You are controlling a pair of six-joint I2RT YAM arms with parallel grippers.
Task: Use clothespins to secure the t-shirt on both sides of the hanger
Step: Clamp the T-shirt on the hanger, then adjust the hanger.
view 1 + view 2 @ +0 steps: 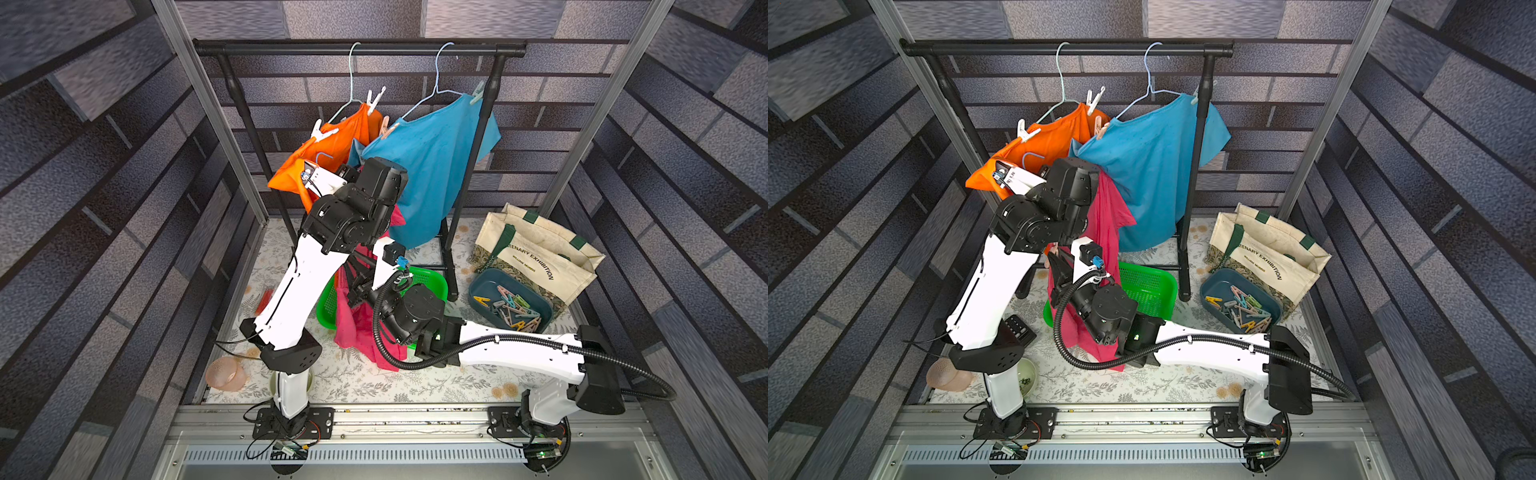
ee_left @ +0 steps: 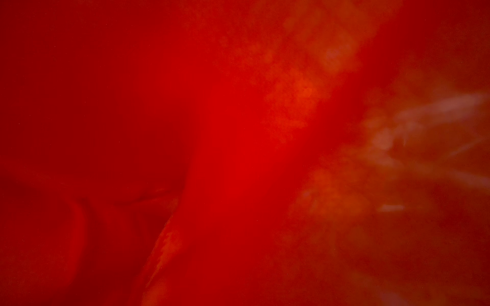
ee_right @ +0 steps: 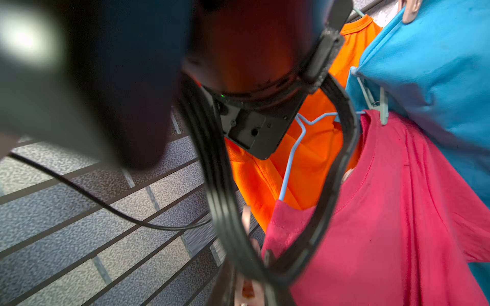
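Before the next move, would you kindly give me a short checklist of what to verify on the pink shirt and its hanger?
1. Pink shirt draped on the hanger: ok.
2. One shoulder pinned: ok, a green clothespin sits on it.
3. Other shoulder pinned: not ok, no pin where the wire enters the cloth.
4. Pin ready in the right gripper: cannot tell, only a blurred peach shape shows there.
5. Spare clothespins in the tray: ok.
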